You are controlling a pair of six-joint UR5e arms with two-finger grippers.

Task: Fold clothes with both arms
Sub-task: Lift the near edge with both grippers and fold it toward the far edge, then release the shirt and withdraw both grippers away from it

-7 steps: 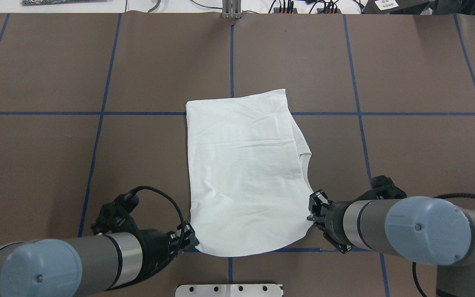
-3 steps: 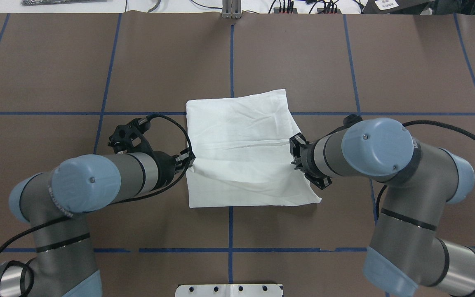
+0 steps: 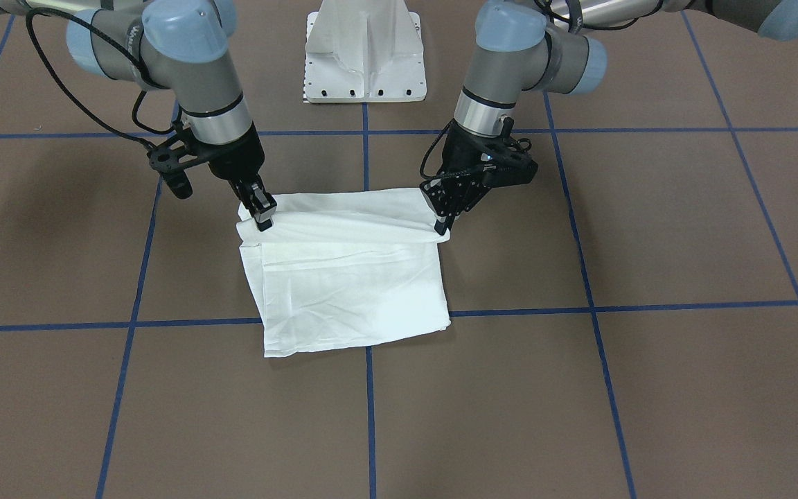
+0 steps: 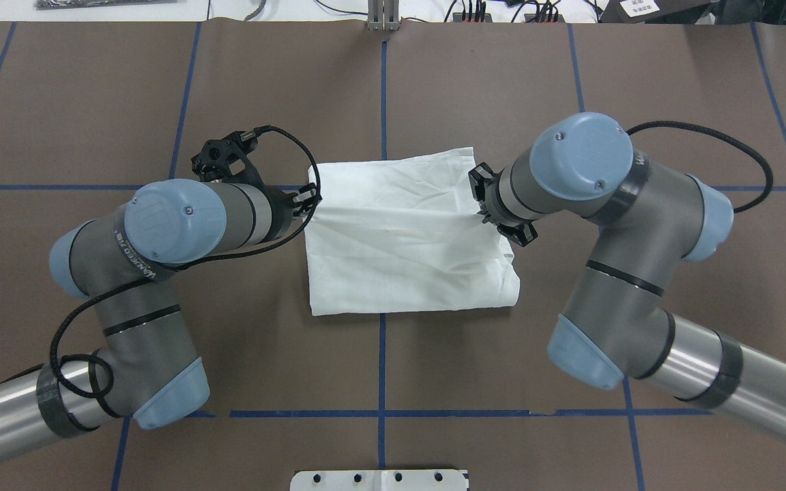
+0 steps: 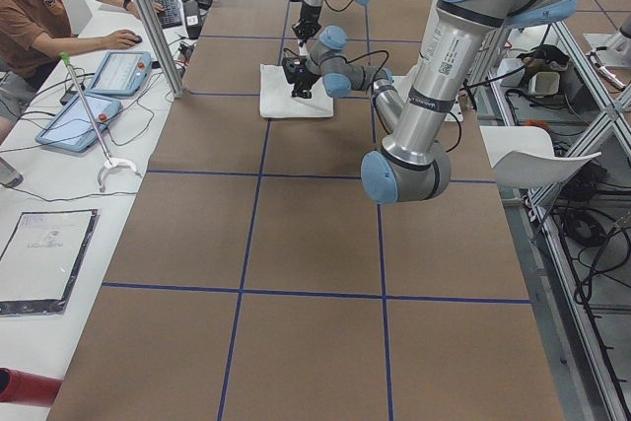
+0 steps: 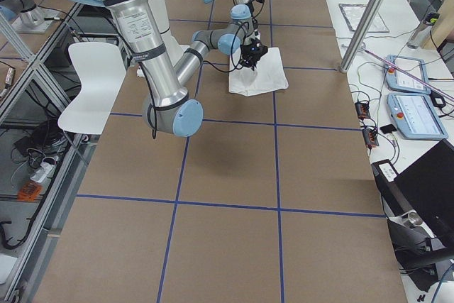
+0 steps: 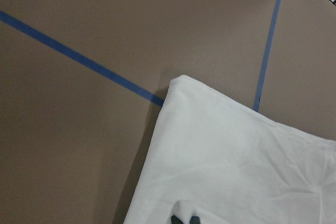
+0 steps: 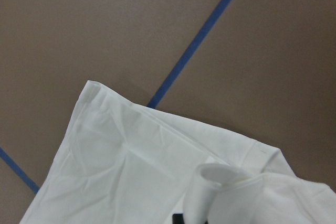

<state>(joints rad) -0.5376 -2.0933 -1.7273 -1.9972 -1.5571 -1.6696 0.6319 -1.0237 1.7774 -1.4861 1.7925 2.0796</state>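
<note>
Item: white T-shirt (image 4: 400,273), middle of the table (image 4: 93,102), well clear of every edge, doubled over itself. I hold it with the left gripper (image 4: 308,198) and right gripper (image 4: 483,199), each clamped on a hem corner, carried within the last few seconds from the near side to the shirt's far edge. Judged: fold nearly laid, release pending.

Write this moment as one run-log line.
step: folding; left gripper: shut on white T-shirt; right gripper: shut on T-shirt; edge: lifted

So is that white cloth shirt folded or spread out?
Folded: the white shirt lies doubled; left gripper and right gripper pinch its raised edge.
</note>
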